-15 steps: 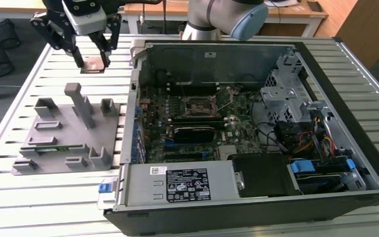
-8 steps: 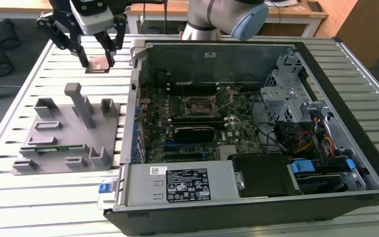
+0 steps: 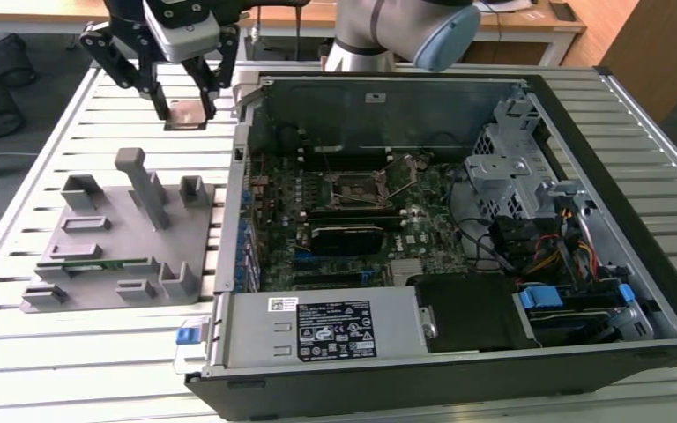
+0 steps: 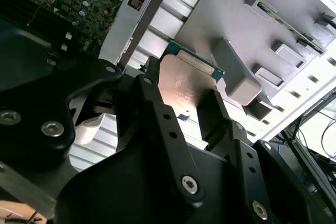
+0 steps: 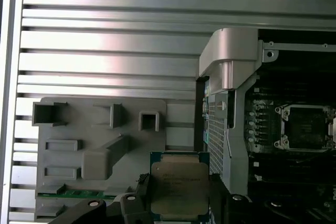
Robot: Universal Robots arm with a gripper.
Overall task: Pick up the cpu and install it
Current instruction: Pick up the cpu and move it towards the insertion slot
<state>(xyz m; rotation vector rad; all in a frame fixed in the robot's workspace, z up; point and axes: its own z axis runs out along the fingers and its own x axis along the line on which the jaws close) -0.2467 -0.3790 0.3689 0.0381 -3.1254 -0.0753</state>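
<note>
The tool [image 3: 184, 112] is clamped on the cpu [image 3: 186, 113]: in both wrist views its two dark fingers [image 5: 140, 195] press against opposite edges of the chip, with the silver-grey metal top [image 5: 179, 187] facing up between them. In the exterior view the tool hangs over the slatted bench [image 3: 33, 370] at the far left corner of the open computer case [image 3: 457, 352], just outside its wall. The grey fixture [image 3: 115, 238] sits on the bench well apart from it, toward the near side.

The relation that matters is between the held chip and the socket [image 3: 356, 185]. The socket lies inside the case on the motherboard, off to the exterior view's right of the tool and somewhat nearer that camera, with the case wall standing between the two. In the first wrist view the socket [image 5: 305, 127] shows with its metal frame around a dark, bare square.

The cpu is square, so it has no long axis, and it is carried flat. It looks lifted clear of the bench, though the exterior view does not settle that.
</note>
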